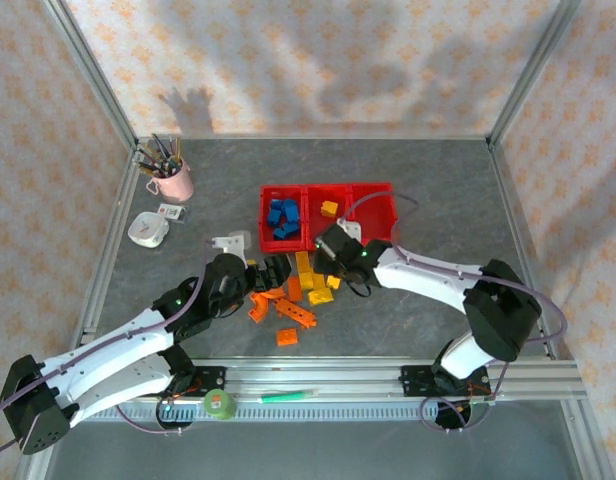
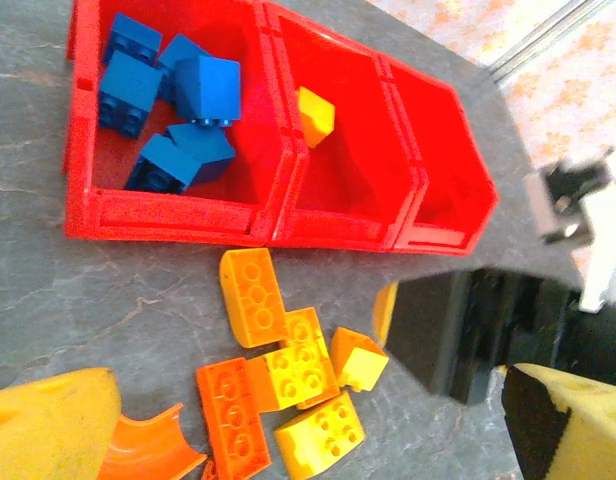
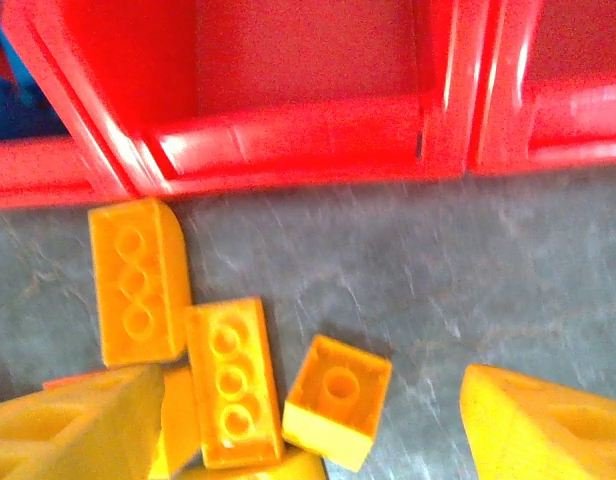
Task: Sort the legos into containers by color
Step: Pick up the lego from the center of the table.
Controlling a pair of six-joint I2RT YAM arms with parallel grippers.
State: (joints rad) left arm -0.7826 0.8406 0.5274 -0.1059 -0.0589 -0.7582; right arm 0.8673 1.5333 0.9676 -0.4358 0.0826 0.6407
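Observation:
Three joined red containers (image 1: 326, 187) stand mid-table. The left one (image 2: 178, 215) holds several blue legos (image 2: 173, 95); the middle one holds a single yellow lego (image 2: 315, 115). In front of them lie loose yellow legos (image 1: 313, 280) and orange legos (image 1: 283, 308). My right gripper (image 1: 336, 278) hangs low over the yellow pile, open. Between its fingers (image 3: 318, 430) sits a small square yellow lego (image 3: 338, 400), untouched. My left gripper (image 1: 276, 275) is open (image 2: 308, 440) above yellow (image 2: 303, 370) and orange (image 2: 233, 420) legos, holding nothing.
A pink cup of pens (image 1: 171, 180) and a small white object (image 1: 148, 229) stand at the back left. A white bracket (image 1: 231, 242) is mounted on my left wrist. A green tape roll (image 1: 220, 403) and a green pen (image 1: 288, 396) rest on the front rail.

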